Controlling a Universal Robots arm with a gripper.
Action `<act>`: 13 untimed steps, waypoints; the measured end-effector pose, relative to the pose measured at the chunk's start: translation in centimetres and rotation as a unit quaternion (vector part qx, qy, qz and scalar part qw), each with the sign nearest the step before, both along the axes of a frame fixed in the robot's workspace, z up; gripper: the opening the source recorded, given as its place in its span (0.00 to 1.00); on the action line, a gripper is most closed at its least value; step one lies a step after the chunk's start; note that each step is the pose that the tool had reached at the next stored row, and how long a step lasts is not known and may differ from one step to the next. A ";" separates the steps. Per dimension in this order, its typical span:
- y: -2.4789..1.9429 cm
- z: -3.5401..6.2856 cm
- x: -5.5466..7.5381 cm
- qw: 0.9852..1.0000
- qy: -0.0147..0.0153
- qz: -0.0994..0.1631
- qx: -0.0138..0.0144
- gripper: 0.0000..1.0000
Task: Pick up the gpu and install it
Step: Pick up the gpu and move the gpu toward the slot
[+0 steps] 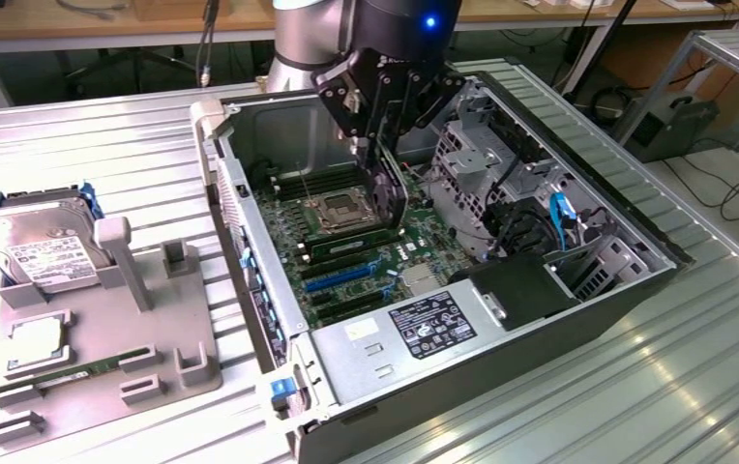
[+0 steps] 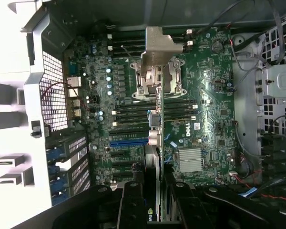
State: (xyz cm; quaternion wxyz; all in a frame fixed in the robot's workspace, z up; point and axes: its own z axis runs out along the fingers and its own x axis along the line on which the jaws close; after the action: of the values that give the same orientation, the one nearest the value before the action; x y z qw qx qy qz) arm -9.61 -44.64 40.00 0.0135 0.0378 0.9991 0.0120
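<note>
The pincer (image 1: 383, 135) is pinching the gpu (image 1: 391, 198) by its upper edge, one finger on each face, so the card hangs on edge inside the open case (image 1: 602, 159). In the wrist view the card runs away from the pincer (image 2: 155, 210) as a thin line, its silver end bracket (image 2: 159, 47) lying across the processor socket (image 1: 339, 208). Below it is the motherboard (image 2: 205, 109). The memory slots (image 2: 133, 110) are directly beneath the card's middle, and the blue slot (image 2: 128, 142) is just beside it, toward the case's perforated rear wall (image 2: 55, 90). I cannot tell whether the card's lower edge touches the board.

From here the main hazard looks like misplacement. The card seems to hang over the socket and memory area, not square over a slot, so pressing down there could drive its edge into the socket or the memory latches. A slight tilt in the grip, held as it is near one edge only, could let the connector enter a slot at an angle and jam. The bracket could also catch on the rear wall instead of sliding into its opening. The blue cable (image 1: 557, 217) by the drive bay lies well apart and seems no threat.

Outside the case, on the ribbed surface (image 1: 86, 145), a grey holder (image 1: 150, 358) carries a hard drive (image 1: 34, 246), well apart from the work.
</note>
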 end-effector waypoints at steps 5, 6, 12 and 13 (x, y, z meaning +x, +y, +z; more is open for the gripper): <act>0.00 -0.08 0.1 1.000 0.000 0.000 0.000 0.26; 0.00 -0.09 0.1 1.000 0.000 0.000 0.000 0.26; 0.00 -0.16 0.3 1.000 0.000 0.000 0.000 0.26; 0.00 -0.17 0.3 1.000 0.000 0.000 0.000 0.26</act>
State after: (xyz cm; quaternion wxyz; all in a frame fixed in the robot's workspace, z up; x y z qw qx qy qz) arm -9.32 -44.64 39.84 0.0134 0.0378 0.9991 0.0115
